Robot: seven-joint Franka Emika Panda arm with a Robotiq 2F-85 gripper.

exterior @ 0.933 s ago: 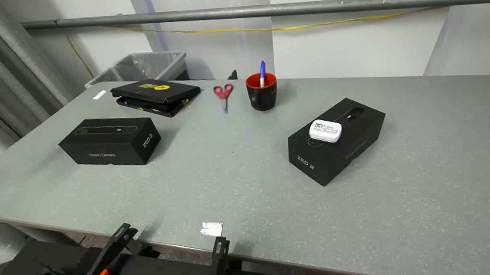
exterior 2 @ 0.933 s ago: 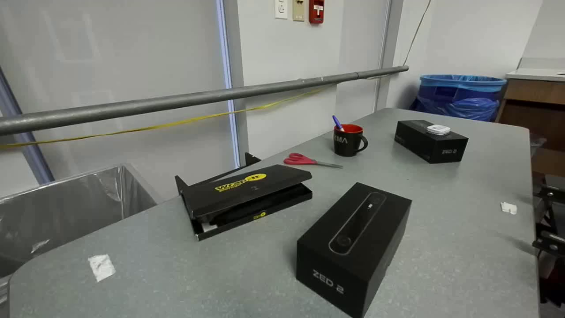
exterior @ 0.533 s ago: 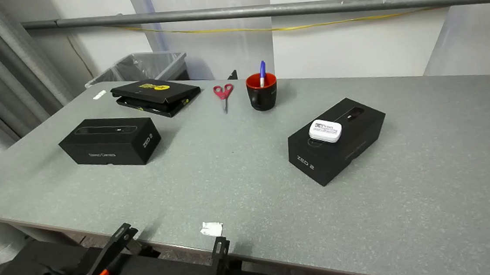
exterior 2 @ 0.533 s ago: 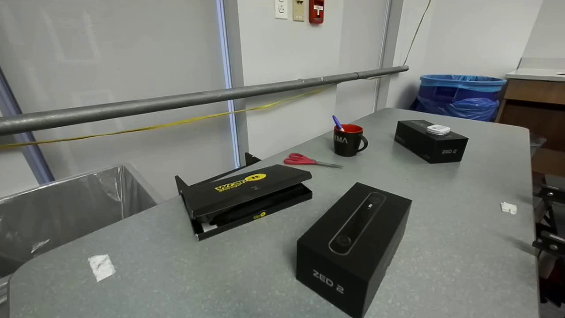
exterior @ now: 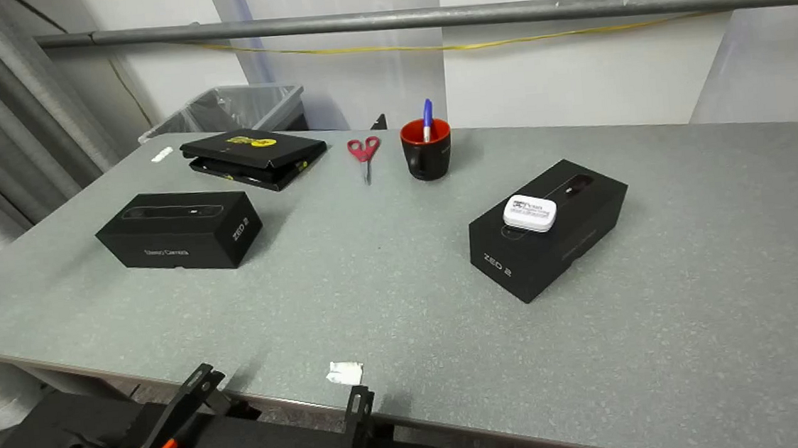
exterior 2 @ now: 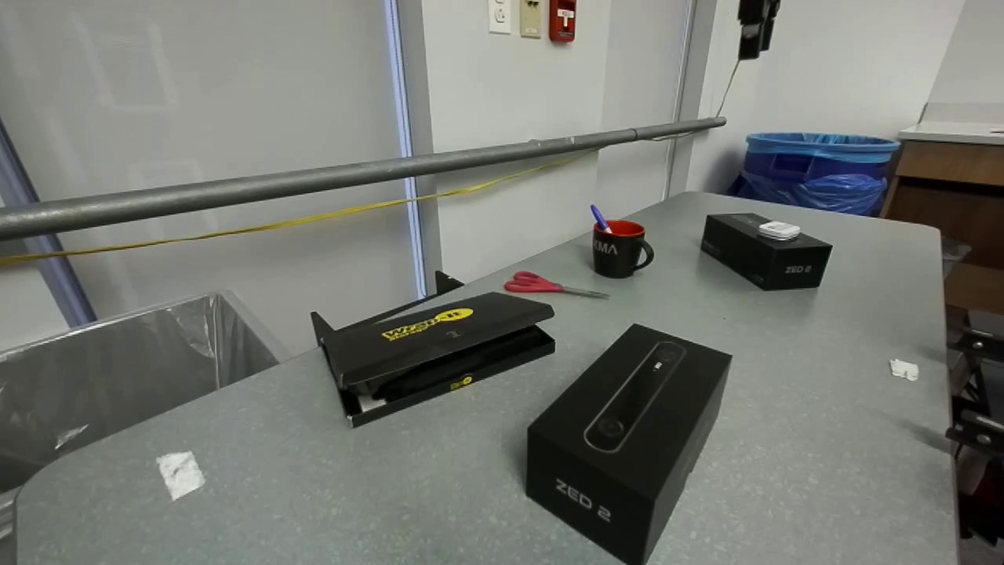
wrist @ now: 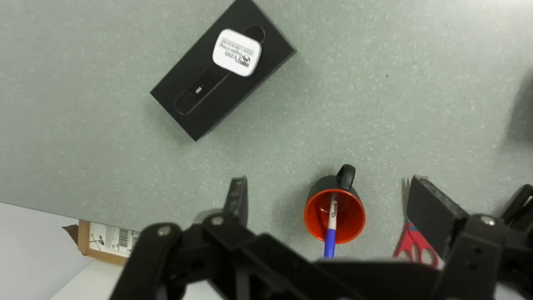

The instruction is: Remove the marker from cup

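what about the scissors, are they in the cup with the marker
No, in an exterior view the scissors lie on the table, apart from the cup that holds the marker.

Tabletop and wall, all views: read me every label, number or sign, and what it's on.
"Sharpie": marker, slightly blurred.
"KMA": cup, possibly partial.
"Penn Engineering": white case.
"ZED 2": box under the white case; second ZED box.
"Stereo Camera": second ZED box.
"Wrap-it Storage": flat black box.
Too small or blurred to read surely: white case's other print, barcode label on cardboard, red wall device, marks atop both ZED boxes, flat black box's front logo.
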